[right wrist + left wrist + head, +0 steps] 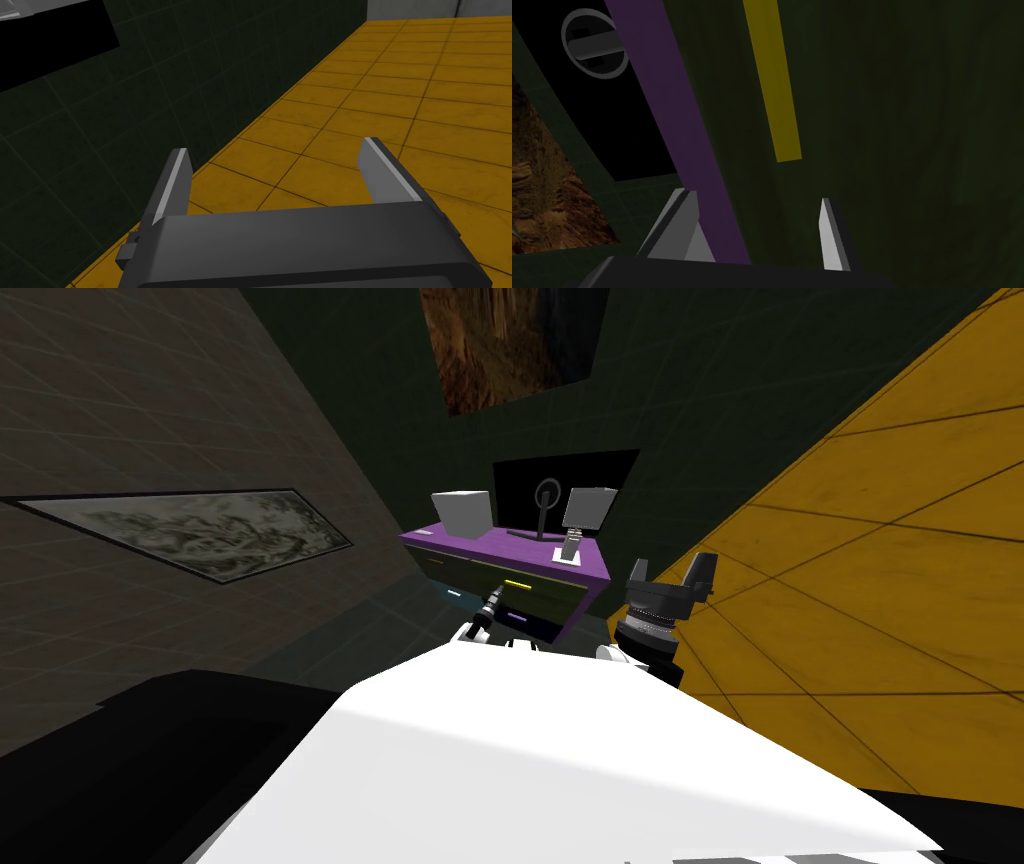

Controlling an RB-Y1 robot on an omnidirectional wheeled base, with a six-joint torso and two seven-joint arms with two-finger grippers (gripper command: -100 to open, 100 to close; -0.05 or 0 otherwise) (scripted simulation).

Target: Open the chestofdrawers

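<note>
Chest of drawers against the dark green wall, purple on top, dark green on its fronts. From the head alone, its load: a white box, a lamp with a boxy white shade and a black screen on a stand. Left gripper close before the chest's drawer front, fingers apart, clamping nothing. From the left wrist, a yellow handle just ahead of the fingertips, untouched, beside the chest's purple edge. Right gripper off to the chest's right, over yellow tiled floor, fingers apart, empty.

No readable text, label or number anywhere.
</note>
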